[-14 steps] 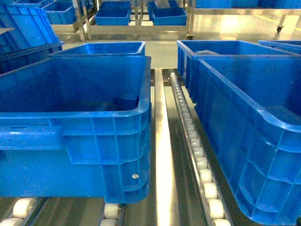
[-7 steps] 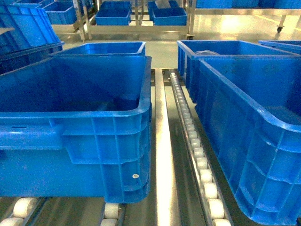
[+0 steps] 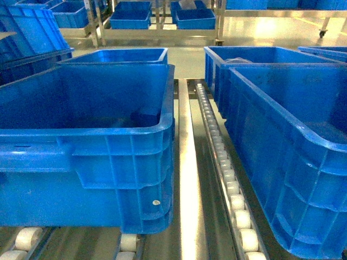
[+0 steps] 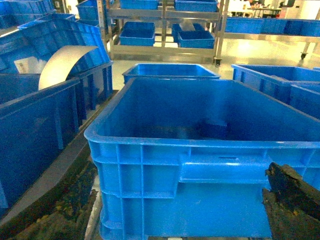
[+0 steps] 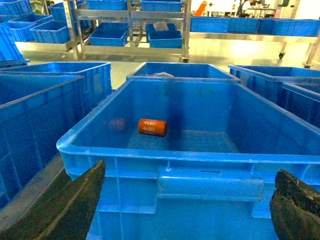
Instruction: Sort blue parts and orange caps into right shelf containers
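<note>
- The small orange plastic cap [image 5: 152, 127], round like a short tube with white numbers printed on it, lies on its side on the floor of the big blue plastic crate on the right [image 5: 165, 159].
- It looks light, hard and smooth, so it may roll or slip. I think the best place to hold it is across its round sides.
- A dark blue lump [image 4: 214, 131] sits in the far corner of the big blue plastic crate on the left [image 4: 150, 146]. It may be a blue part, but it is too dim to tell.
- The right gripper [image 5: 182, 210] hangs just in front of the right crate, low by its handle bar. Its dark fingers [image 5: 70, 205] are wide apart and hold nothing.
- Only bits of the left gripper's fingers [image 4: 287, 200] show, in front of the left crate. They are wide apart.
</note>
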You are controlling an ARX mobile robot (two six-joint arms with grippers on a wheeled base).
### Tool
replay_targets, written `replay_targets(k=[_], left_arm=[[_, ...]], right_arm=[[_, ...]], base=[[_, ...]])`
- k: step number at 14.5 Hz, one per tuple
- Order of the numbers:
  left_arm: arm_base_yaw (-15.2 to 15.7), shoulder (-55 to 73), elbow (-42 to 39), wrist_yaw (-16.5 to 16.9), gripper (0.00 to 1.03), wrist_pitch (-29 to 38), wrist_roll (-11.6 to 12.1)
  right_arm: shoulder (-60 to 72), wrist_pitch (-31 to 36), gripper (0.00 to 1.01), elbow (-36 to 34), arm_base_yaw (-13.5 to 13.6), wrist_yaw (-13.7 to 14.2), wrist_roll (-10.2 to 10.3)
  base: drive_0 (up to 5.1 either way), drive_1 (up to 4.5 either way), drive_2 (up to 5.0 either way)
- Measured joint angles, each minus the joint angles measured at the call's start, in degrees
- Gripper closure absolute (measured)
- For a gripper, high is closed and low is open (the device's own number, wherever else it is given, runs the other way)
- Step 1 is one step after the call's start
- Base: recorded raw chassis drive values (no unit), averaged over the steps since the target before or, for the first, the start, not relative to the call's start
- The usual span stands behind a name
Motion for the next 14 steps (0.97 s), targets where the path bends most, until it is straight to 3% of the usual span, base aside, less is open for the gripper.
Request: replay_targets(k=[14], left_arm=[[0.0,0.0,0.0,0.0,0.05,0.0,0.0]], right_arm=[[0.0,0.0,0.03,0.0,0.0,0.0,0.1]], base=[[0.0,0.00,0.0]])
